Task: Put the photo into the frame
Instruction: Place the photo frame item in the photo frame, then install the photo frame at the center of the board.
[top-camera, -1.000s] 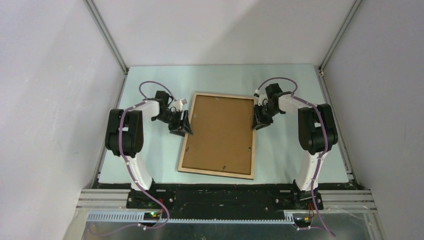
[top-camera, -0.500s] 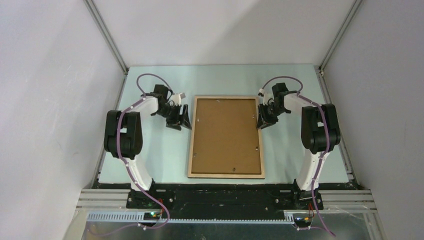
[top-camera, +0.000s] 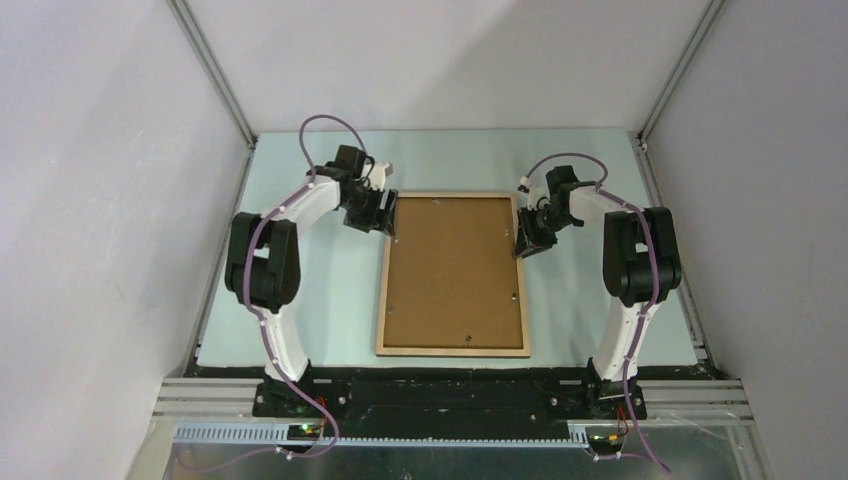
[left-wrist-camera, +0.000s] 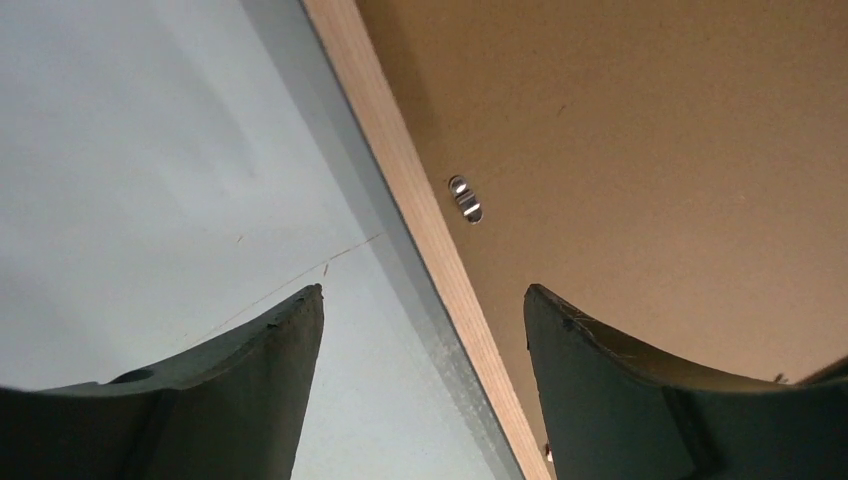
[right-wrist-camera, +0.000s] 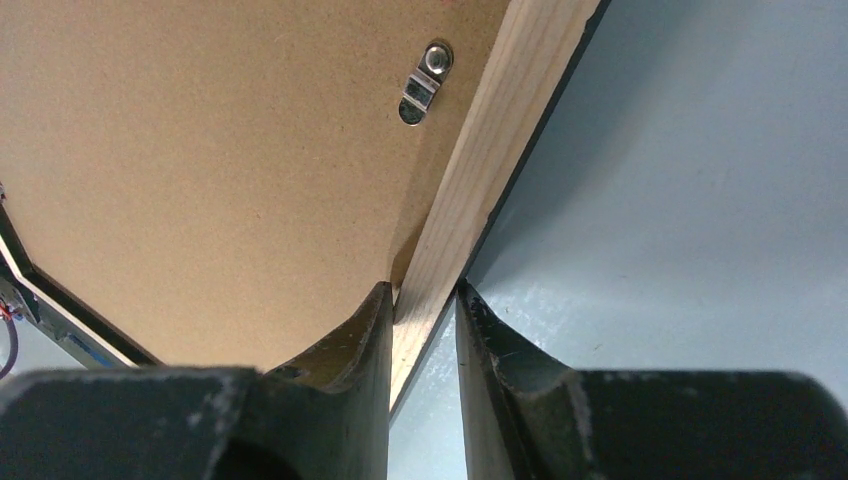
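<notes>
Right hand pinching frame right rail, left hand spread over left rail; uneven pull could skew or tip it.

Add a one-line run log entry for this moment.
frame back-up on table | backing board in frame | right gripper clamps right rail | left gripper open over left rail | photo unseen

Found no readable text, label, brand or number. Saw no signs or printed markings in any view.
</notes>
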